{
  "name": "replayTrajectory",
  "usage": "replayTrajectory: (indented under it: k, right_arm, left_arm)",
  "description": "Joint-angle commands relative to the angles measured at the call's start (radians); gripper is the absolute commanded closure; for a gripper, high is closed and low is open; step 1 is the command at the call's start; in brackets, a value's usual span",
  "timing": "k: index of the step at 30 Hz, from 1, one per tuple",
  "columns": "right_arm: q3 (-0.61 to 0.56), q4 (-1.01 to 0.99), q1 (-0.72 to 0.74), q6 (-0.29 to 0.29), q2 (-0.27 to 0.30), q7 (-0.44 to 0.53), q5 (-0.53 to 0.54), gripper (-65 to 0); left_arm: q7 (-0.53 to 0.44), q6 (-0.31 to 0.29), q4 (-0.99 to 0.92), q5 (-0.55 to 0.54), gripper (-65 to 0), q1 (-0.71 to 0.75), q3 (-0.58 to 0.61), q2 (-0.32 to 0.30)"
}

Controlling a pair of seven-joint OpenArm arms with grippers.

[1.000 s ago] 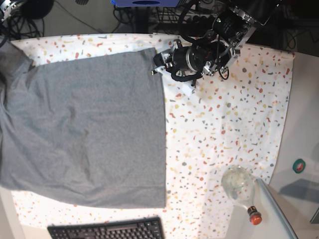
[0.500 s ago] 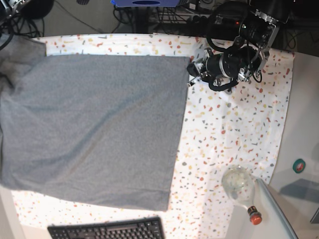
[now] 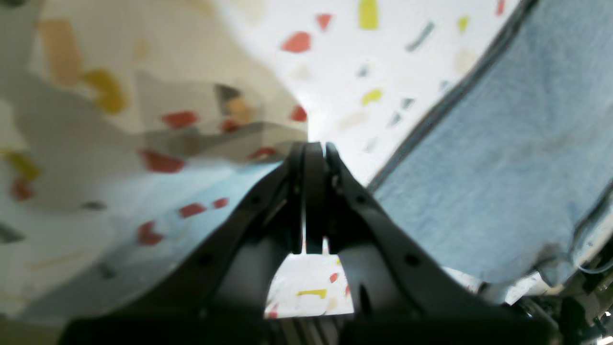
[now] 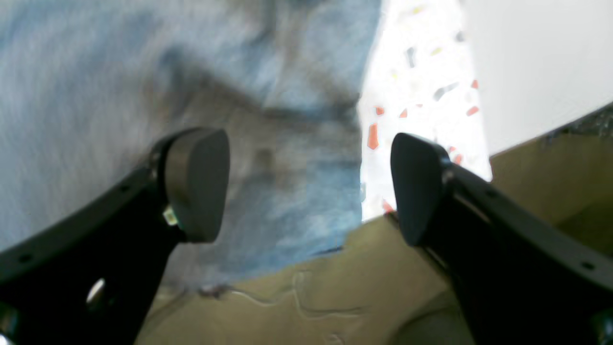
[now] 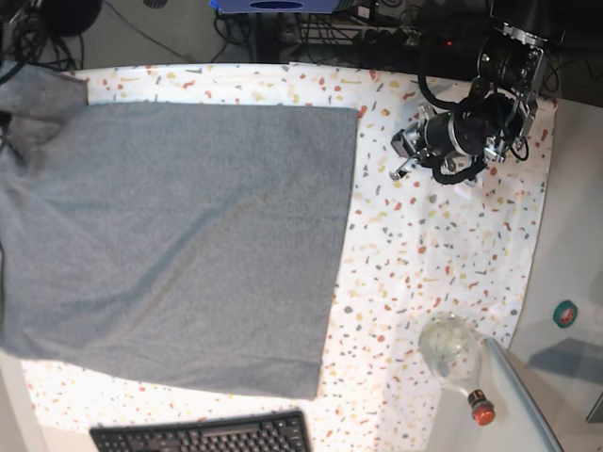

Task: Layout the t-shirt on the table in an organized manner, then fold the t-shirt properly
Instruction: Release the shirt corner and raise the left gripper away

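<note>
The left gripper (image 5: 399,158) has its jaws pressed together on nothing, just off the t-shirt (image 5: 179,240), whose hem corner lies beside its tip on the table (image 5: 443,245). The right gripper (image 4: 309,184) stands spread wide (empty), with grey cloth under its fingers.

The table (image 5: 452,245), under a white cloth flecked red, yellow and grey, carries the grey t-shirt (image 5: 179,240) spread flat over its left part, 1 keyboard (image 5: 203,435) at the near edge and a bottle (image 5: 455,358) lying near the right corner.
</note>
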Motion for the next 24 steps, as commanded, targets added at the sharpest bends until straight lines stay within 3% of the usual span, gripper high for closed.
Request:
replayTrajectory:
  k: [1, 5, 9, 15, 24]
  right_arm:
    - [-0.037, 0.052, -0.016, -0.002, 0.019, 0.019, 0.004, -49.5]
    - [-0.165, 0.132, -0.055, -0.002, 0.001, 0.019, 0.004, -49.5]
    - [-0.177, 0.132, -0.035, -0.002, -0.033, 0.019, 0.001, -49.5]
    - [-0.177, 0.119, -0.021, -0.002, -0.036, 0.019, 0.001, -49.5]
    - [-0.177, 0.118, -0.02, -0.002, -0.039, 0.019, 0.001, -49.5]
  left_arm:
    - [0.0, -0.01, 0.051, -0.018, 0.0, -0.002, -0.006, -0.01]
    - [0.082, -0.01, 0.179, -0.02, 0.0, 0.041, 0.017, -0.003]
    - [0.192, -0.01, 0.186, -0.018, 0.0, 0.087, 0.004, 0.045]
    - [0.163, -0.012, 0.193, -0.015, 0.0, 0.188, -0.098, 0.068]
    - [0.164, -0.015, 0.185, -0.02, 0.0, 0.214, -0.259, 0.106]
